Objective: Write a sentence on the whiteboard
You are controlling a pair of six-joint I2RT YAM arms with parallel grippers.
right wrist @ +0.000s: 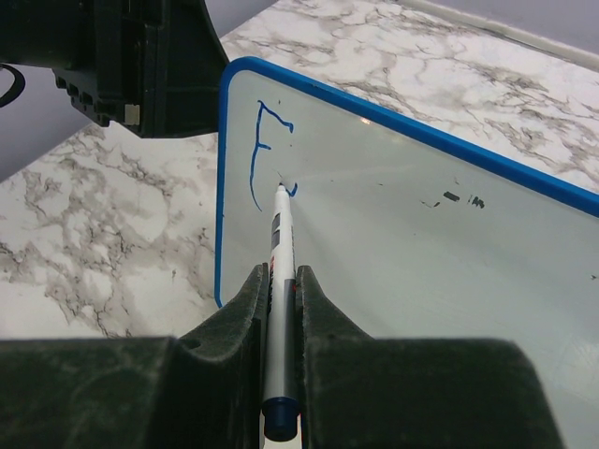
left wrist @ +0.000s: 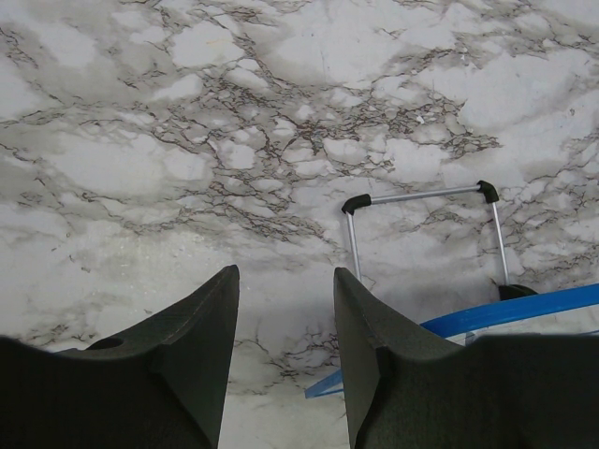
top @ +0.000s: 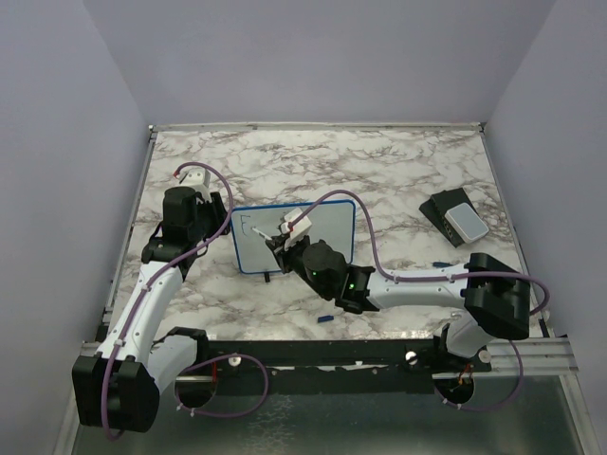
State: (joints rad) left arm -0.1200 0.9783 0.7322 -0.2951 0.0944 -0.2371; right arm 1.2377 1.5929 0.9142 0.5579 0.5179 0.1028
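Observation:
The whiteboard, white with a thin blue frame, stands tilted at mid-table. My right gripper is shut on a white marker with a blue end. The marker's tip touches the board near its upper left corner. A blue "F" and a short blue stroke beside the tip are the only writing of the sentence. My left gripper is open and empty by the board's left edge. In the left wrist view it hovers over marble, with the blue frame at lower right.
A dark block with a pale grey pad lies at the right. A small blue piece lies near the front edge. The board's wire stand with black feet rests on the marble table. Purple walls enclose the table.

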